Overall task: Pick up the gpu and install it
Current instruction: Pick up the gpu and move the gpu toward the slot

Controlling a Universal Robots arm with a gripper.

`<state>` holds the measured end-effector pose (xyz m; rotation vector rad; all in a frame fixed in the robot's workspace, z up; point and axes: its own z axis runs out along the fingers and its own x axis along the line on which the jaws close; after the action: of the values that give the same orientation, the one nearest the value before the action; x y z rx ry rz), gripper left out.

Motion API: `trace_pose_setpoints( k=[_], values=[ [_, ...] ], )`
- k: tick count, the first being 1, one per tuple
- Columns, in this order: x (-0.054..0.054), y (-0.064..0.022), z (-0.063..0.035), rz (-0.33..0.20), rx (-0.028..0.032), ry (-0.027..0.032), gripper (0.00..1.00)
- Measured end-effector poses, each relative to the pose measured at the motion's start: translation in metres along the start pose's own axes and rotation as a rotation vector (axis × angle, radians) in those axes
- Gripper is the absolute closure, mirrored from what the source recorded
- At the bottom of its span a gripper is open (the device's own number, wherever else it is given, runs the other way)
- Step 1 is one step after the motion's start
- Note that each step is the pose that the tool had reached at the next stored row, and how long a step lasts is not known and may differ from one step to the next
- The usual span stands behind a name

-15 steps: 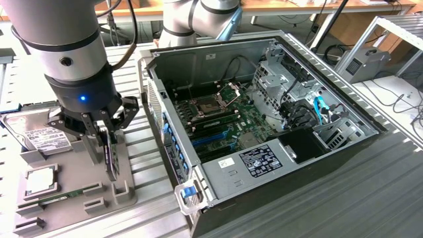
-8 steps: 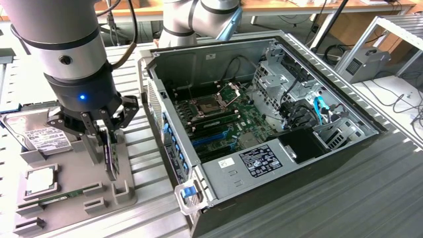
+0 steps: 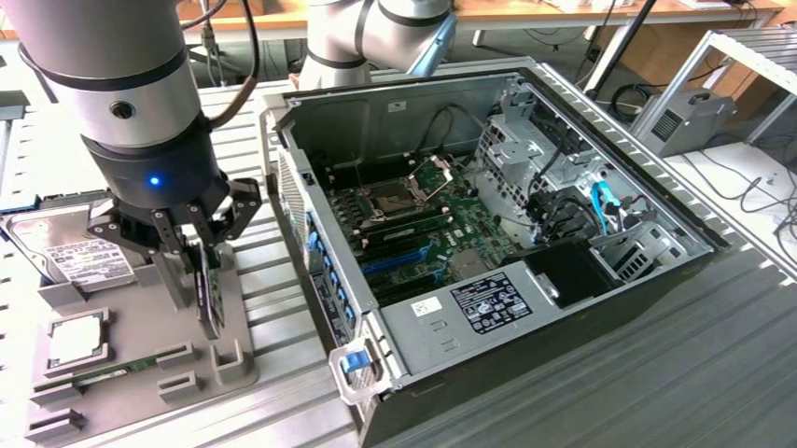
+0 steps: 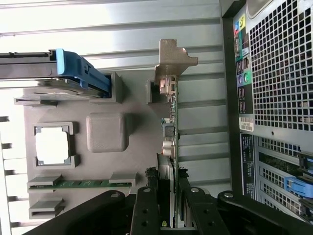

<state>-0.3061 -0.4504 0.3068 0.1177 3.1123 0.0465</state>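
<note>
One pass over scene: found gripper [image 3: 200,259] clamped, fingers [image 4: 146,210] half-spread, on the gpu [image 3: 209,294], held edge-on above its slot at the edge of grey tray [image 3: 231,371] nearest PC case [image 3: 561,373]. Noted hard drive [image 3: 62,247], CPU [image 3: 77,341] and RAM stick [image 3: 118,371] on same tray. Logged slatted metal table [image 3: 284,411] beneath, case open at exterior view's right, wooden desks [image 3: 498,11] and cables [image 3: 760,191] behind.

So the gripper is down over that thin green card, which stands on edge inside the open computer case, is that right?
Not quite. The gpu hangs on edge above the grey holder tray beside the open computer case, not inside it, as the exterior view shows. The gripper is indeed down over it.
</note>
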Motion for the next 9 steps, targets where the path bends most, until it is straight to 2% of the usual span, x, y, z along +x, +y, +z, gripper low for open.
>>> trace_pose_setpoints(
  k=[9],
  values=[
    [-0.0001,0.0001,-0.0026,0.0,0.0001,0.0001,0.74]
  ],
)
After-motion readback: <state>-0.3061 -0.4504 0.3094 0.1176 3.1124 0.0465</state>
